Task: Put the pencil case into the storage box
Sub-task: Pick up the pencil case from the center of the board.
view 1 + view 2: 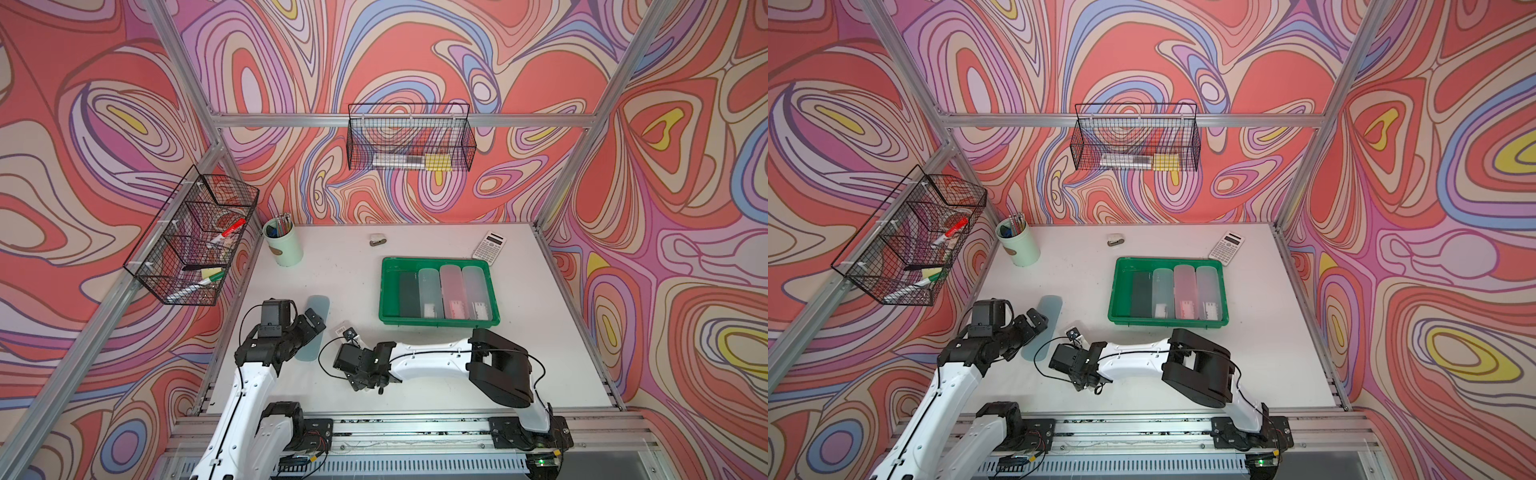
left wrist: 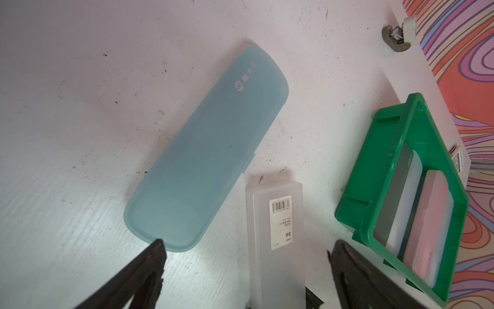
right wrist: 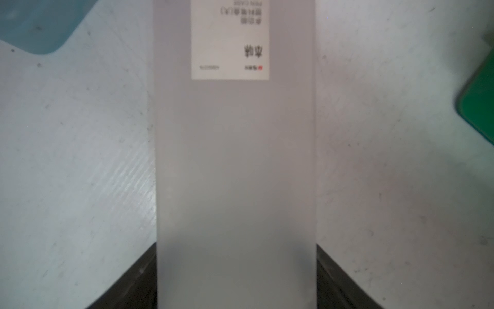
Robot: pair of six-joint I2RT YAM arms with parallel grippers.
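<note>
A frosted clear pencil case [image 3: 235,166] with a white barcode label lies on the white table, left of the green storage box [image 1: 436,261]. My right gripper [image 3: 236,278] has its jaws against both long sides of this case; in a top view the right gripper [image 1: 353,340] reaches down over it. A blue translucent pencil case [image 2: 205,149] lies further left. My left gripper [image 2: 247,247] hangs open over the blue case's near end and holds nothing. The storage box [image 2: 387,112] holds several pencil cases side by side.
A mint cup of pens [image 1: 284,245] stands at the table's back left. A calculator [image 1: 489,247] and a small grey object [image 1: 377,240] lie behind the box. Black wire baskets hang on the left wall [image 1: 191,237] and back wall [image 1: 409,139].
</note>
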